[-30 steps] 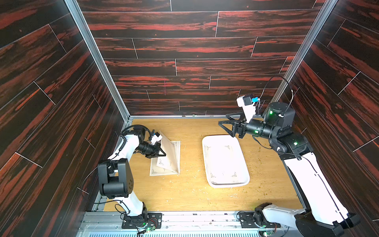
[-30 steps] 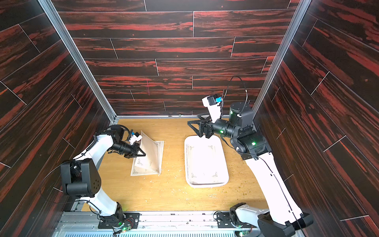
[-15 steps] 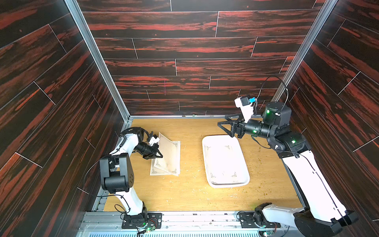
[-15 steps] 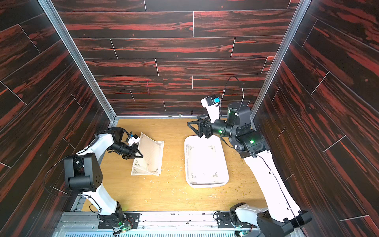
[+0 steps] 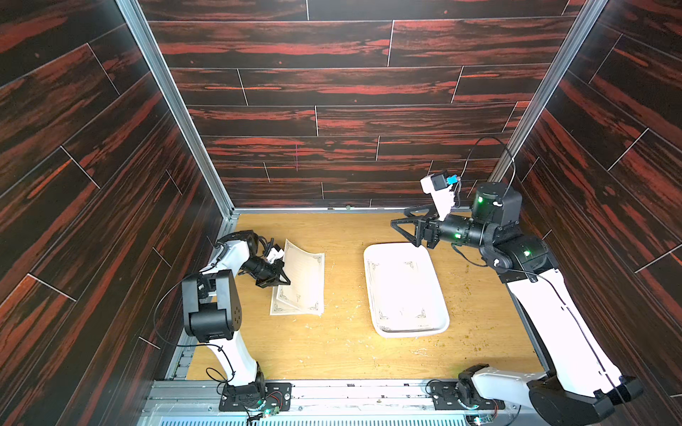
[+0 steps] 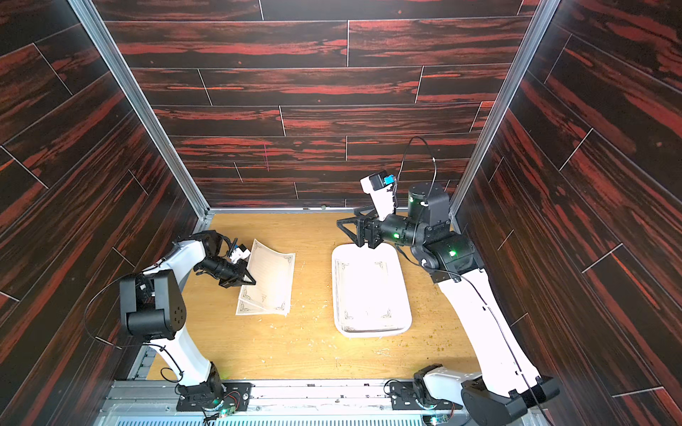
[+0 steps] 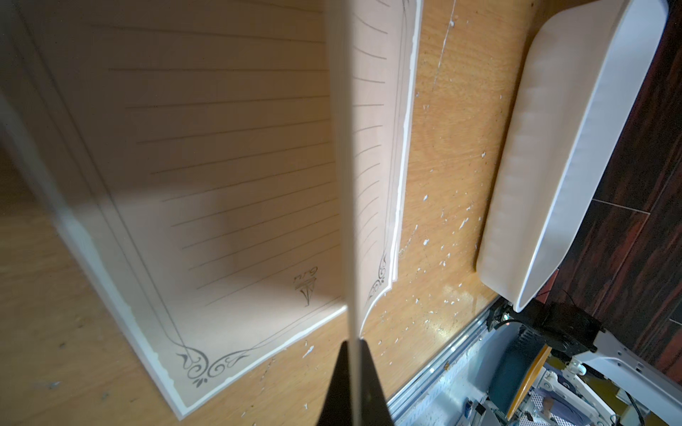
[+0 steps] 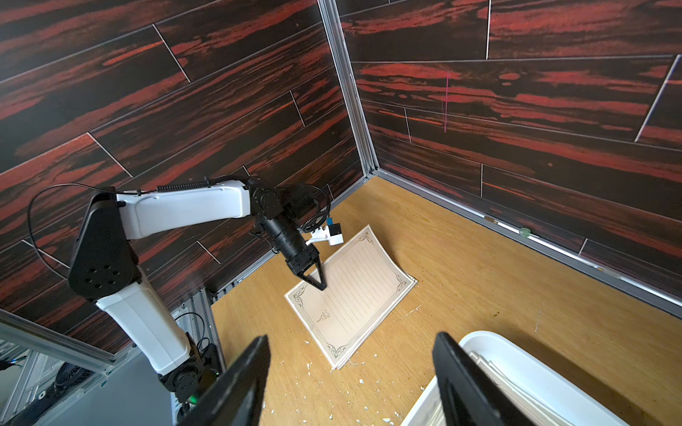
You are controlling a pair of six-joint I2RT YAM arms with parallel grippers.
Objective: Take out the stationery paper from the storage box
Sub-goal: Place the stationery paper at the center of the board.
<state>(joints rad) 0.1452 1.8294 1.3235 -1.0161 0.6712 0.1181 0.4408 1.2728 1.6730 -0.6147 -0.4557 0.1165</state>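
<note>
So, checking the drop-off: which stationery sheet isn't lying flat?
The top sheet of the pile by the left arm: the left gripper pinches its edge, lifting that side. The sheets under it and those in the storage box lie flat.

We identify the supporting surface as a light wooden tabletop point(image 5: 332, 354). Two items rest directly on it. The white storage box point(image 5: 409, 333) sits on the right half. The stationery paper point(image 5: 308, 295) forms a small pile on the left half, well apart from the box, with its top sheet raised along one edge. White flecks point(image 5: 355, 304) and darker crumbs point(image 5: 476, 333) lie scattered across the wood.
</note>
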